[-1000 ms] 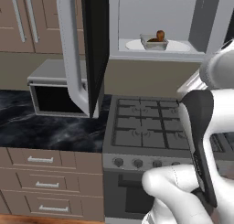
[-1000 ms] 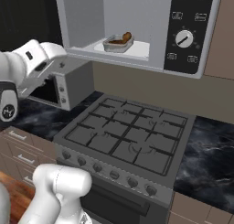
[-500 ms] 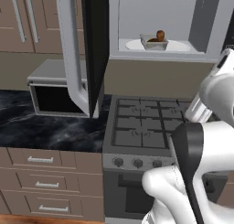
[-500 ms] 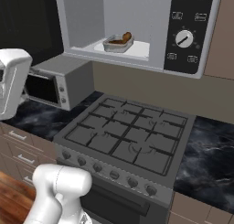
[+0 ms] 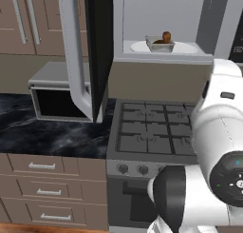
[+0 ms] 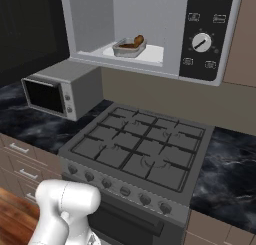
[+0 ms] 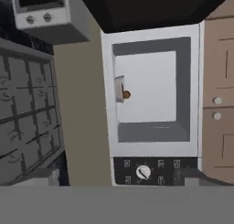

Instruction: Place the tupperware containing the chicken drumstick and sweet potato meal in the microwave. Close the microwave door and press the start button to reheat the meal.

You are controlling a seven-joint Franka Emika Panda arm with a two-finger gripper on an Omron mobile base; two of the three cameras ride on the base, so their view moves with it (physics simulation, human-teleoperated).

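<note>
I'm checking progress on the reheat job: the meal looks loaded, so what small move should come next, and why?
Probably swing the arm toward the microwave door to push it shut. The tupperware with the drumstick already sits inside the microwave, the door stands wide open over the counter, and the start button can only follow once it is closed.

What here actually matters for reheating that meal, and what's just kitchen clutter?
Part of the job:
- tupperware with the chicken drumstick, already inside
- microwave
- microwave door, swung open
- control panel

Just there:
- toaster oven
- gas stove
- drawers
</note>
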